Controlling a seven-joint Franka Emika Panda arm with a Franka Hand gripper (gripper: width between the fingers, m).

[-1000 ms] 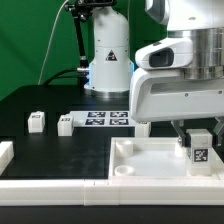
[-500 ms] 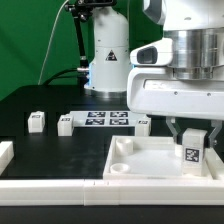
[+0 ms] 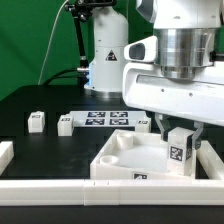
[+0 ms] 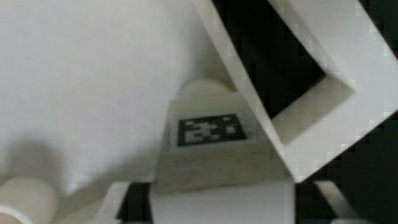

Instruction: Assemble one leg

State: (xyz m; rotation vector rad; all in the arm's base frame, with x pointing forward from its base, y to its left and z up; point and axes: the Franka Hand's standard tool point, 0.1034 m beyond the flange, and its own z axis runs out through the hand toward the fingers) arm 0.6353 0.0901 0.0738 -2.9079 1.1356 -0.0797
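My gripper [image 3: 180, 135] is shut on a white leg [image 3: 179, 152] with a black-and-white tag on its face. It holds the leg upright over the large white square tray [image 3: 118, 160], near the tray's corner at the exterior view's right. The leg's lower end is down inside the tray; whether it touches the floor I cannot tell. In the wrist view the same leg [image 4: 221, 140] stands between my fingers [image 4: 331, 200] against the tray's floor [image 4: 89, 80] and rim [image 4: 306, 75]. Two more legs [image 3: 37, 121] [image 3: 66, 123] lie on the black table at the exterior view's left.
The marker board [image 3: 105, 119] lies on the table behind the tray. A white block [image 3: 5, 153] lies at the exterior view's left edge. A white rail [image 3: 50, 189] runs along the front edge. The robot base [image 3: 108, 55] stands at the back.
The arm has moved toward the exterior view's left with the leg in it. The tray has shifted left and turned with it.
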